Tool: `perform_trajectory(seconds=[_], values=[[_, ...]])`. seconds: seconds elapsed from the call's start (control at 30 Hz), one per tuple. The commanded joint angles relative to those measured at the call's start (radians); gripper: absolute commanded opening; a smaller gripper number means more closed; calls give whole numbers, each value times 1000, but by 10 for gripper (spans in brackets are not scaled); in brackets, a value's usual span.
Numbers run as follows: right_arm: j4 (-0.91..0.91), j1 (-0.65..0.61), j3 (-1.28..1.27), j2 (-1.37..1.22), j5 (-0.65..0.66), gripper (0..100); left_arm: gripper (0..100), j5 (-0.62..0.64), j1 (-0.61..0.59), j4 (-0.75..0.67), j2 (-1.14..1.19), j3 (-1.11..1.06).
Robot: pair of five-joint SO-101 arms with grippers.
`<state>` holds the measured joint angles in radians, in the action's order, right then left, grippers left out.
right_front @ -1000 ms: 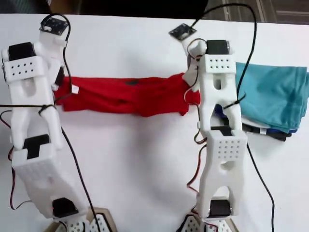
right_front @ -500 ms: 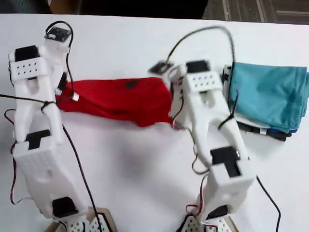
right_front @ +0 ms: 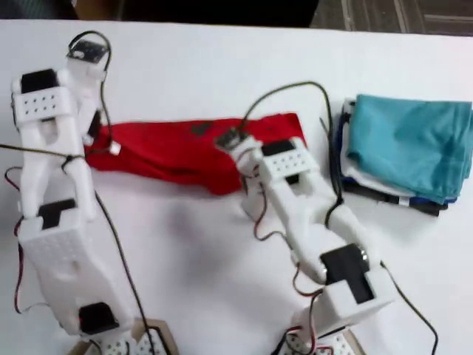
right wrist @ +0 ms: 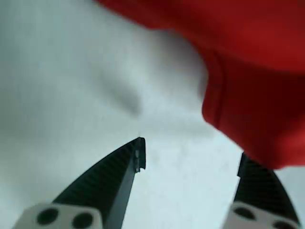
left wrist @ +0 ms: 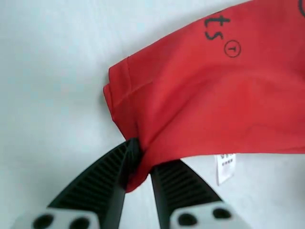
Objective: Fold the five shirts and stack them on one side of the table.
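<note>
The white surface (right_front: 222, 66), smooth and matte, is being used as the folding ground. Across its middle the red shirt (right_front: 177, 151) is being laid out as a long, narrow band, already doubled lengthwise, with one end at the left arm and the other beside the right arm. On the right side of the surface a stack of folded shirts (right_front: 406, 144) is being built, a teal one on top and dark and white layers showing beneath. The stack is lying apart from the red band.

The red shirt is being judged light, soft and limp. It is a thin knit cloth with a stitched hem, likely to sag wherever it is not being supported and to slide easily over the smooth surface. Hold would best be taken at the end corners, where the layers are doubled and the hem gives the ribbed pads something to bite.

The left pincer (left wrist: 140, 157) is being pressed nearly closed on a pinch of red cloth at the shirt's end corner. The right pincer (right wrist: 190, 152) is being held wide apart with nothing between its jaws, just above the surface and beside the shirt's other hemmed corner. A small white care label (left wrist: 225, 164) is being shown at the cloth's edge, near the left pincer.
</note>
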<state>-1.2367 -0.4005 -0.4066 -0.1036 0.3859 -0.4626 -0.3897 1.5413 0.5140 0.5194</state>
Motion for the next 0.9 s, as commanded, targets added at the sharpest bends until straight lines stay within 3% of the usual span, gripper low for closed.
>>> perform_trajectory(seconds=[0.0,0.17,0.4,0.87], values=[[90,-8,2,61,-86,315,25,8,-3,-12,-9,31],[148,-7,2,59,-97,307,25,8,-6,-12,-9,31],[157,-12,-3,61,-98,127,25,8,-6,-12,-9,31],[173,-1,2,-27,-91,146,25,8,-6,-12,-9,31]])
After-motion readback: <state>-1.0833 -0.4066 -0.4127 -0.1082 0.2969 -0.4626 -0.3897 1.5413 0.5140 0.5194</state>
